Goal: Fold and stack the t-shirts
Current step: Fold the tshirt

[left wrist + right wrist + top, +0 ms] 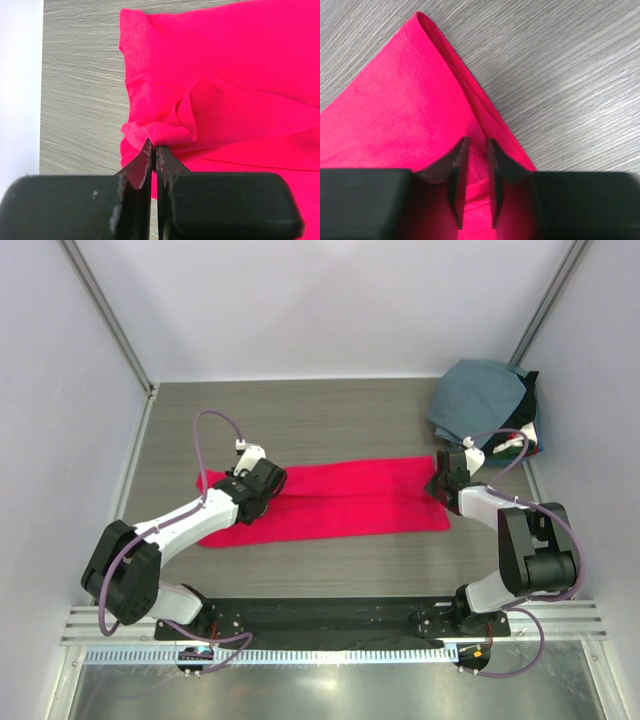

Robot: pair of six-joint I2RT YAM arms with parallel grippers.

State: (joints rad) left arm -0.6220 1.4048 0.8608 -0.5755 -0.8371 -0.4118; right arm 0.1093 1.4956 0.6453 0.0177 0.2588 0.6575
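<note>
The red t-shirt point(345, 498) lies folded into a long strip across the middle of the table. My left gripper point(258, 490) is at its left end, shut on a puckered bit of the red cloth point(240, 65); the jaws point(155, 147) pinch it tight at their tips. My right gripper point(438, 486) is at the strip's right end, its jaws point(477, 145) closed to a narrow gap on a fold of the red cloth point(395, 110) by the corner. A slate grey-blue t-shirt point(480, 395) tops a pile at the back right.
The pile at the back right shows dark, white and blue cloth point(527, 435) under the grey-blue shirt, close to my right arm. Walls and metal posts point(110, 320) border the grey wood table point(330, 410) on the left, back and right.
</note>
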